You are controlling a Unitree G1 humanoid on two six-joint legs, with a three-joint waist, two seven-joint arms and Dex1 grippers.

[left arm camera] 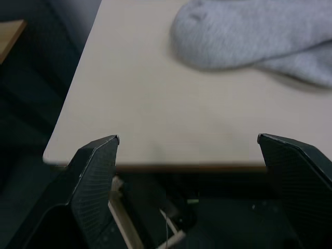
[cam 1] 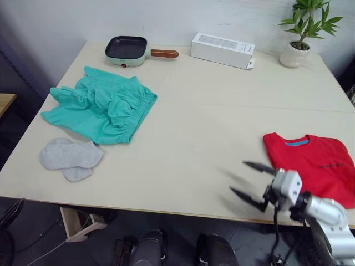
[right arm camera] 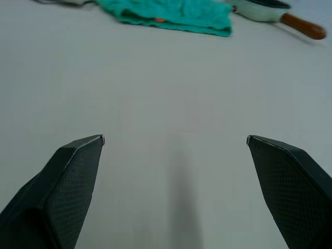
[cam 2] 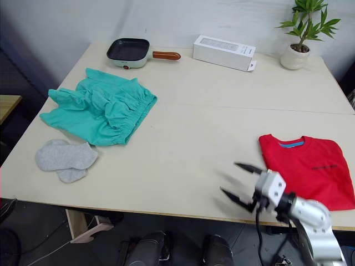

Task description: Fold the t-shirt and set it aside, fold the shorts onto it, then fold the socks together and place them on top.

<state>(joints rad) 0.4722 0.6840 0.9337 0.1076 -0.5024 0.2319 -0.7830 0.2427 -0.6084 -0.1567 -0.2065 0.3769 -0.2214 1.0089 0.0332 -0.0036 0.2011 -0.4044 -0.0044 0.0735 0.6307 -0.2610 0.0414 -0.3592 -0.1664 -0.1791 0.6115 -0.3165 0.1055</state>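
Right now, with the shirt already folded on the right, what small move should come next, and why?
Probably take the right end effector, open and empty, across the table toward the shorts. The t-shirt lies folded at the robot's right edge, while the shorts are crumpled and unfolded on the left, with the socks beside them untouched.

Shorts point(cam 1: 102, 108) are spread far left on the counter point(cam 1: 205, 133), socks point(cam 1: 70, 157) just before them, t-shirt point(cam 1: 313, 166) set well right.
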